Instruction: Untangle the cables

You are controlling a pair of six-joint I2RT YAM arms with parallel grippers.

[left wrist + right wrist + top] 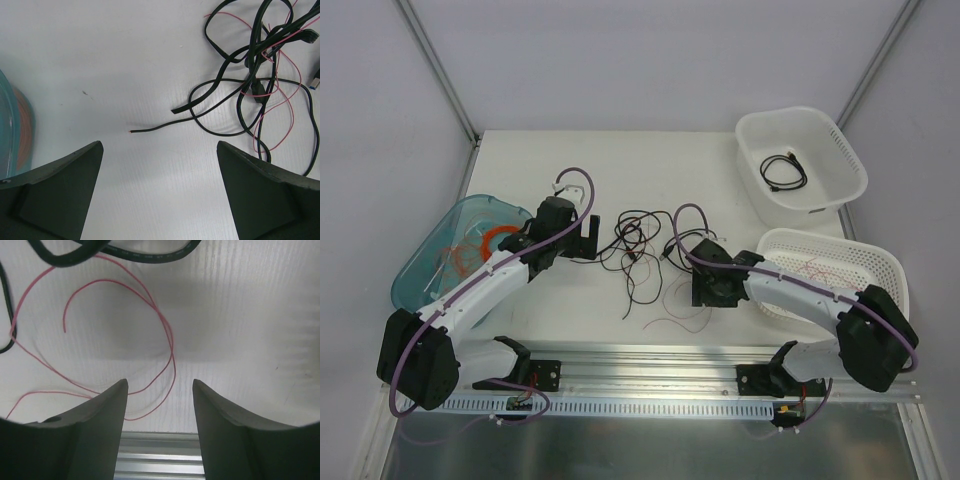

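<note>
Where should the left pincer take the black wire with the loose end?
Take the black wire's straight loose tail near its tip. It lies flat, alone, clear of the tangle. Bring the open left pincer straight down, turned so jaws close across it.

Bright even overhead light, soft faint shadows; wrist views sharp at centre, dark blurred fingers, slight corner vignetting

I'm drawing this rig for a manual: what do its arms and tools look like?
The left arm and right arm have white links and black joint housings, each with a purple cable looping along it. The left tool and right tool are matte black, with two broad wedge-shaped fingers.
</note>
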